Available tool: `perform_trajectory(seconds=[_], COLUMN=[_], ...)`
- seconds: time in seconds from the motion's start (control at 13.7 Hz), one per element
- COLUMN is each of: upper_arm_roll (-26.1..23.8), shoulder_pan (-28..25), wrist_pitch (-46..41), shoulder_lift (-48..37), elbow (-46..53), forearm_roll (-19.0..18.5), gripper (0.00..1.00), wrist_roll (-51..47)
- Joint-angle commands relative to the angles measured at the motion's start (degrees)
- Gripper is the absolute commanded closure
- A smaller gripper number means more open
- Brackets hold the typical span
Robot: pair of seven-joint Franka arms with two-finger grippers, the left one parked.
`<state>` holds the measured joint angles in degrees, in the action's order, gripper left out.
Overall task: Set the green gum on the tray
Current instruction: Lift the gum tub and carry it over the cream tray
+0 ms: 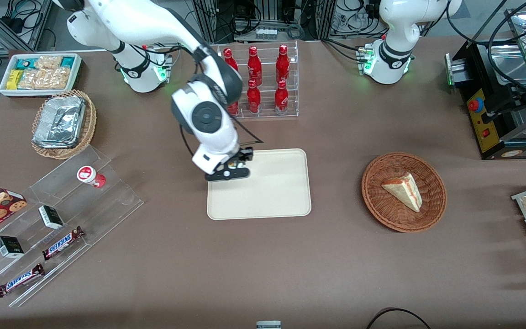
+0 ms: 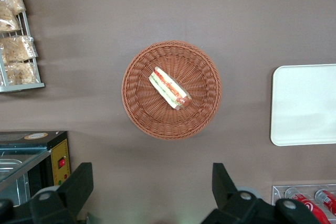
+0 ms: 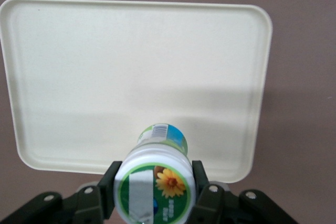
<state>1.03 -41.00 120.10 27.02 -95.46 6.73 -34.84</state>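
We see the brown table (image 1: 336, 256) bearing the tray (image 1: 272, 192) (just below the gripper (image 1: 228, 173)) and wicker basket (image 1: 403, 192).

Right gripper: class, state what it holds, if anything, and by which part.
The right gripper holds the small white green-lidded gum bottle, jaws clamped on opposite sides of its lid, over the cream rectangular tray.

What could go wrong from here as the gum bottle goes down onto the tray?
The gripper holds the green gum over the tray close to its rim, so a release here may land it on the rim and tip it. Being cylindrical, the bottle could then roll off onto the table.
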Motion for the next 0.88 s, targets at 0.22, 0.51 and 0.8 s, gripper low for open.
perform_trajectory(seconds=[0.22,0.51,0.8], upper_arm_roll=[0.9,1.16,1.25], shoulder_pan=[-4.09,-4.35,-4.0], wrist_pitch=[5.92,10.15,12.0], shoulder_lift=[10.85,13.67,14.82], elbow=[8.8,8.71,8.45], forearm_roll=[-2.59,-5.58,-6.56], gripper=[1.0,1.0,1.0], wrist_roll=[-8.22,-8.57,-8.57])
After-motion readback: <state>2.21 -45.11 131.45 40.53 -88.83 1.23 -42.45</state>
